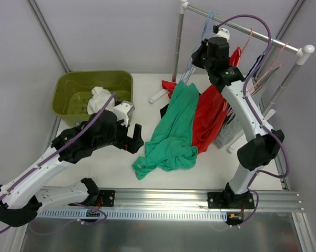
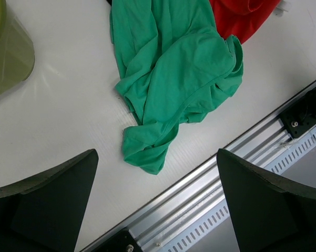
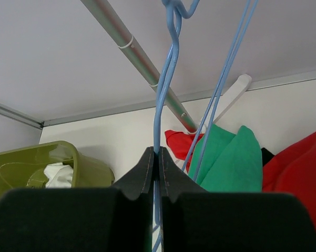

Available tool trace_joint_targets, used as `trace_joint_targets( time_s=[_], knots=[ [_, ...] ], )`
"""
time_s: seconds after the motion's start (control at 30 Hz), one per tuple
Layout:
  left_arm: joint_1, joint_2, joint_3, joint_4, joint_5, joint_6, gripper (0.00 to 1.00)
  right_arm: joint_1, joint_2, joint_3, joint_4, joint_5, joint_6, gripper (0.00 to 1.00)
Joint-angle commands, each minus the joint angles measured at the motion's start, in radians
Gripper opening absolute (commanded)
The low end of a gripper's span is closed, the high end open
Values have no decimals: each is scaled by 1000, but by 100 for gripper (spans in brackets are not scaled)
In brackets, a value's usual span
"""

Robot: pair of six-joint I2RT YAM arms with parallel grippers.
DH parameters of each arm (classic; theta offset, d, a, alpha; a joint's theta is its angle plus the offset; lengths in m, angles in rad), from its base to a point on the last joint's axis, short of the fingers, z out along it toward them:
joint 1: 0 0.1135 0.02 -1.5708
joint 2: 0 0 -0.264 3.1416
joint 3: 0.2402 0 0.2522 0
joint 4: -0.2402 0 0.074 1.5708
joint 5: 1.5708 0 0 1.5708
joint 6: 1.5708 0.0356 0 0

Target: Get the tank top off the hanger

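A green tank top (image 1: 173, 131) hangs from a blue wire hanger (image 1: 191, 71) and trails down onto the white table; it also shows in the left wrist view (image 2: 173, 79) and the right wrist view (image 3: 231, 160). My right gripper (image 3: 159, 157) is shut on the blue hanger (image 3: 165, 84) below its hook, up near the rack rail (image 1: 242, 29). My left gripper (image 2: 158, 199) is open and empty, above the table's near edge, just short of the top's lower hem.
A red garment (image 1: 210, 118) hangs beside the green one. An olive bin (image 1: 79, 86) with white cloth (image 1: 99, 97) stands at the back left. More hangers (image 1: 263, 68) hang on the rack at right. An aluminium rail (image 1: 163, 198) runs along the near edge.
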Motion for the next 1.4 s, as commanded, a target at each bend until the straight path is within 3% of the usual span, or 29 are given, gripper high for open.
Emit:
trace_joint_targets(
  time_s=[0.0,0.13,0.17,0.2,0.27,0.3,0.37,0.4,0.47,0.67,0.93,1.13,1.17,1.23,1.27,1.37],
  knots=[
    [1,-5,26,3,7,14,99,11,33,67,-27,-58,6,0],
    [1,6,36,3,4,5,99,14,65,101,-30,-80,2,1],
    [1,23,46,4,4,3,99,13,62,104,-37,-83,1,6],
    [1,36,51,4,5,3,99,13,53,105,-47,-81,-1,21],
    [1,84,72,7,13,5,99,13,-8,86,-73,-48,5,40],
    [-1,102,79,7,11,3,99,14,-36,43,-77,-38,10,59],
    [1,165,98,15,-7,-6,99,11,-122,-5,-83,-25,4,76],
    [1,185,106,20,-10,-6,99,8,-148,-25,-91,-27,1,90],
    [1,260,121,50,-4,-6,99,5,-232,-82,-115,-55,-11,100],
    [1,527,198,142,30,-35,99,-9,-439,-155,-348,-74,-79,99],
    [-4,944,442,181,157,-156,99,-24,-858,-369,-458,6,-111,100],
    [-29,1179,569,181,119,-209,96,-24,-947,-387,-516,-144,-102,100],
    [-35,1205,582,179,75,-207,89,-24,-953,-386,-533,-164,-103,99],
    [-49,1207,573,179,45,-215,62,-24,-973,-378,-548,-163,-103,99],
    [-52,1193,557,179,7,-224,30,-24,-980,-375,-559,-158,-108,100],
    [-55,1141,522,181,-60,-222,0,-24,-1003,-367,-568,-127,-125,100]
  ],
)
